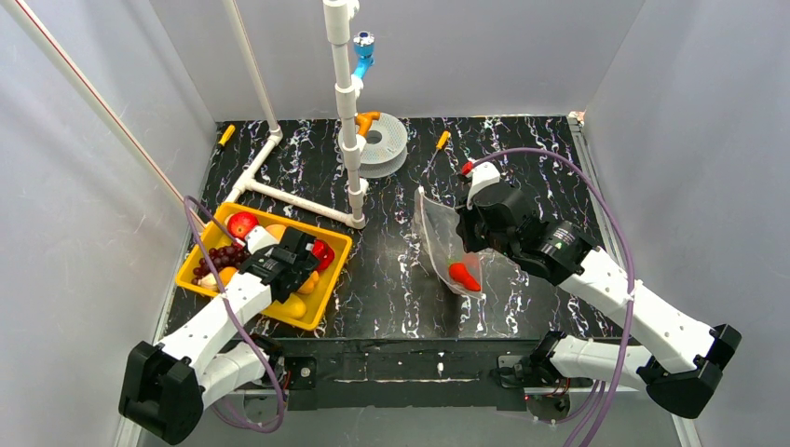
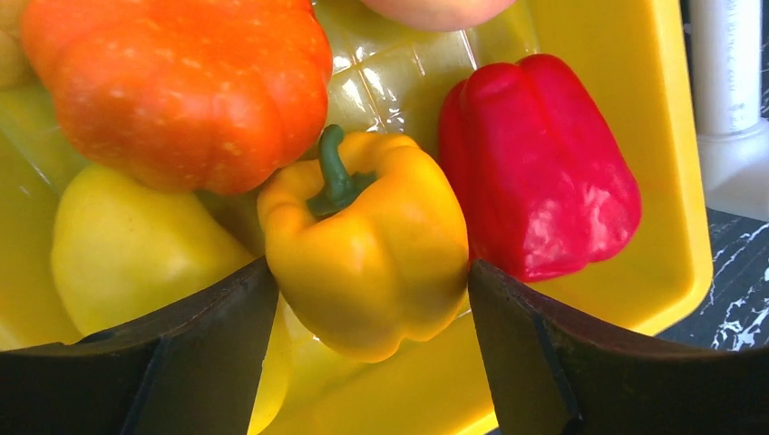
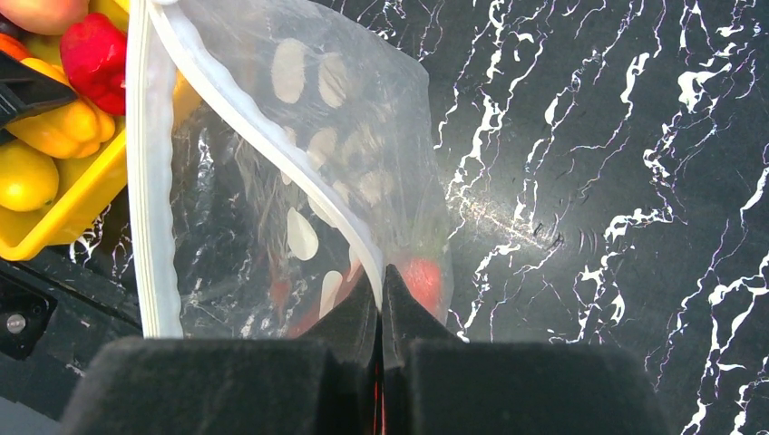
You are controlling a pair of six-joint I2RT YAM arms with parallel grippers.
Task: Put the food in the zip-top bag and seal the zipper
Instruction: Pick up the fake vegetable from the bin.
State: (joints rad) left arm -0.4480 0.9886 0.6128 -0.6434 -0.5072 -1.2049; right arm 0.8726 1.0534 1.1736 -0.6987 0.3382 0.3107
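Observation:
Food lies in the yellow tray [image 1: 341,244] at the left: a yellow pepper [image 2: 372,254], a red pepper [image 2: 540,168], an orange pumpkin [image 2: 181,86], a yellow fruit [image 2: 127,245], purple grapes [image 1: 219,256] and a red apple [image 1: 242,223]. My left gripper [image 2: 370,267] reaches into the tray, and both of its fingers are closing on the sides of the yellow pepper, which still rests on the tray floor. My right gripper [image 3: 381,276] is shut on the mouth edge of the zip-top bag [image 3: 345,136]. It holds the mouth up and open toward the tray, with the zipper [image 3: 150,181] gaping. A red food piece [image 1: 463,276] lies inside the bag.
A white pipe stand [image 1: 349,140] rises at the back middle, close to the tray's far corner. Behind it lies a grey spool [image 1: 382,140]. Orange-handled tools [image 1: 440,142] lie at the back of the black marbled table. White walls close in on both sides.

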